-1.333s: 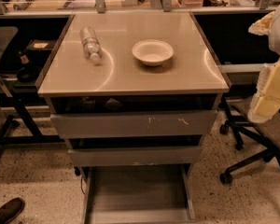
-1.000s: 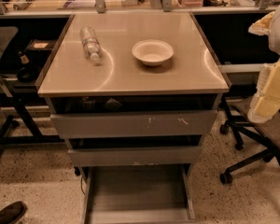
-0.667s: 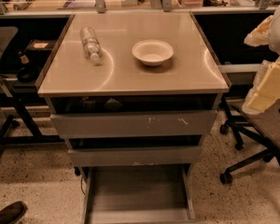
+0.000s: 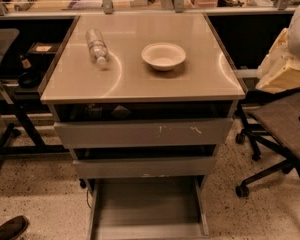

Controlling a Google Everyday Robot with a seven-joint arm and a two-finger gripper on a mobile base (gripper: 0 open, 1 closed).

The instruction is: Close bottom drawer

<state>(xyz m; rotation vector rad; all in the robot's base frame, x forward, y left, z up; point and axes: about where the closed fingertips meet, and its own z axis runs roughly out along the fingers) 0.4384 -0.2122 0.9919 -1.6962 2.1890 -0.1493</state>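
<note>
The bottom drawer (image 4: pixel 147 206) stands pulled far out at the foot of the grey cabinet, its flat shallow tray bare and its low front (image 4: pixel 149 231) near the picture's lower edge. Above it the mid-width drawer (image 4: pixel 145 167) and the widest drawer with white scratch marks (image 4: pixel 144 132) stick out a little. My arm's gripper (image 4: pixel 282 71), white and cream, hangs at the far right edge, level with the cabinet top and well away from the bottom drawer.
On the cabinet top (image 4: pixel 140 79) lie a plastic bottle (image 4: pixel 96 46) on its side and a white bowl (image 4: pixel 163 55). An office chair (image 4: pixel 282 129) stands at the right, close under my arm. A shoe (image 4: pixel 7 228) shows at the lower left. Desks run along the back.
My gripper at the right edge has closed partway. The shoe at the lower left has shifted slightly. The drawers have not moved.
</note>
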